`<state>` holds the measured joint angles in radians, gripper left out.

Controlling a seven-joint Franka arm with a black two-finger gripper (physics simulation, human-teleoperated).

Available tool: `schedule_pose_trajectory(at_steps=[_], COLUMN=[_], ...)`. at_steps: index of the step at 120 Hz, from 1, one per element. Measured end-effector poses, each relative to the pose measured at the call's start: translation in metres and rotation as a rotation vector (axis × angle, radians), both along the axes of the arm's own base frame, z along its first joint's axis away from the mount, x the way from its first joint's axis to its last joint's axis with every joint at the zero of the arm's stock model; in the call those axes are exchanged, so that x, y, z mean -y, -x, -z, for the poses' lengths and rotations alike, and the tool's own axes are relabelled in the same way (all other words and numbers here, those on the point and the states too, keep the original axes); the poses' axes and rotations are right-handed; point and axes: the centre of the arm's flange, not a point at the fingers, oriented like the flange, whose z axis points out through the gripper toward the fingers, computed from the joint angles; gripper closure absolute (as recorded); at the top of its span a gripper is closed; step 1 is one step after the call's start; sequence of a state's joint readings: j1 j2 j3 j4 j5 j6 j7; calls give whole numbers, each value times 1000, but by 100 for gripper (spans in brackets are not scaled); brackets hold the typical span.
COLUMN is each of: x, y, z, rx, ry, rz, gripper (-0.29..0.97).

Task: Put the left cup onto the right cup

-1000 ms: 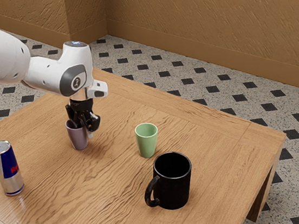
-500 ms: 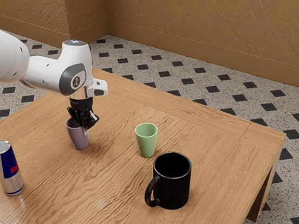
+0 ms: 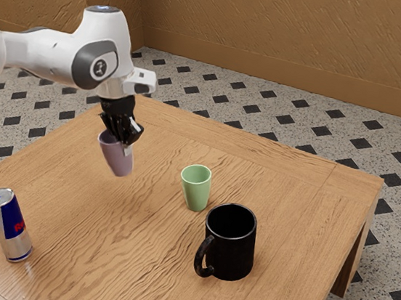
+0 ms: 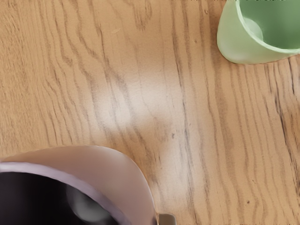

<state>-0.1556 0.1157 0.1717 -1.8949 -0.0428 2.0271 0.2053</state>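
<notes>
From the side, the end effector (image 3: 121,131) was clamped on the rim of the purple cup (image 3: 117,157). The cup hung tilted above the counter (image 3: 289,205), toward the exterior view's left of the green cup (image 3: 195,187). A black mug (image 3: 228,241) stood near the green one, and a can (image 3: 8,224) stood well apart. At the wrist, the purple cup (image 4: 93,178) sat under the hand, with the green cup (image 4: 243,37) upright on the counter (image 4: 140,93) beyond.

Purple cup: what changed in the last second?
The tool, shut on the purple cup at its rim, raised it off the table; it now hangs tilted in the air. The green cup, black mug and can stayed put.
</notes>
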Motion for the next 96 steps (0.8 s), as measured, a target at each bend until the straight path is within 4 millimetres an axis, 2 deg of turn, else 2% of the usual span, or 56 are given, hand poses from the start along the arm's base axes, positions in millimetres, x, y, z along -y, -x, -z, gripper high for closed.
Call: schedule_pose_trajectory(at_steps=[16,29,39,55,69,83,96], x=[25,51,75,88,98,106,112], y=[-3,-16,-33,-61,-85,-103,-117], z=[-28,-54,-60,-52,-36,-18,-10], rx=[11,31,30,7,-13,-30,-29], ry=[1,-3,-4,-10,-13,-16,-20], rz=[46,95,132,151,164,173,180], gripper=[78,78,78,78,78,78,78])
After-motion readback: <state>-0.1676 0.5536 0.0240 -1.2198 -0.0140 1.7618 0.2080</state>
